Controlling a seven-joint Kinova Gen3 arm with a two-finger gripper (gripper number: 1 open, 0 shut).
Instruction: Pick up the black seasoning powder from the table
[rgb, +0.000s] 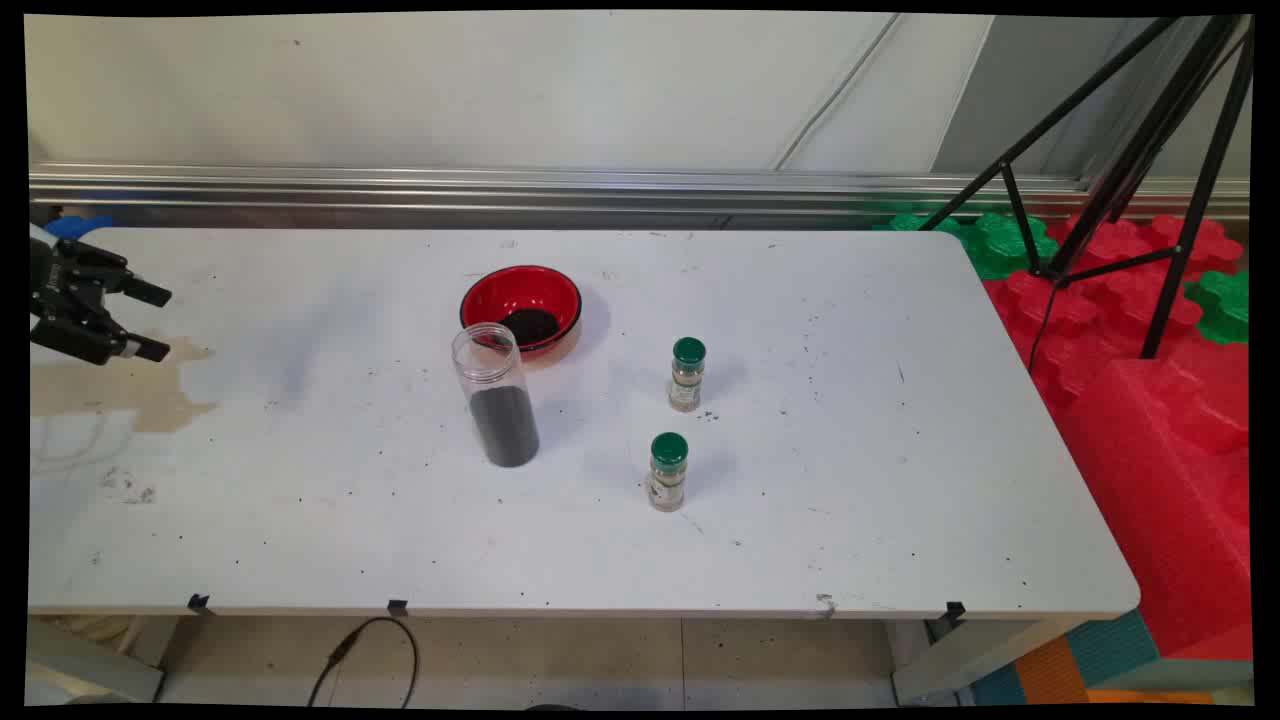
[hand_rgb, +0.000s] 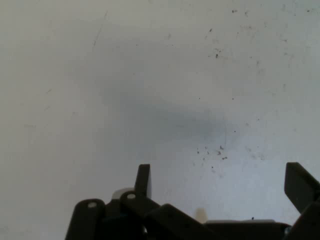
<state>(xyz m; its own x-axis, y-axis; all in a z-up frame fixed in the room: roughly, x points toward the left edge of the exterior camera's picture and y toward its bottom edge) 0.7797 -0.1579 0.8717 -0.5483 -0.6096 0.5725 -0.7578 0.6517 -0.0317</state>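
We are looking at a white table (rgb: 800, 500) where our claw (rgb: 150, 320) is hovering wide open and empty; a clear tube (rgb: 495, 405) holding dark powder is standing well apart, beside a red bowl (rgb: 520, 305).

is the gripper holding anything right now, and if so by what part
Nothing is held. The gripper is open at the table's left edge, with only bare tabletop between its fingers. The clear jar stands well away from it.

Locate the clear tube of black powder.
In the main view the clear tube stands upright mid-table, just in front of the red bowl, left of two green-capped spice jars.
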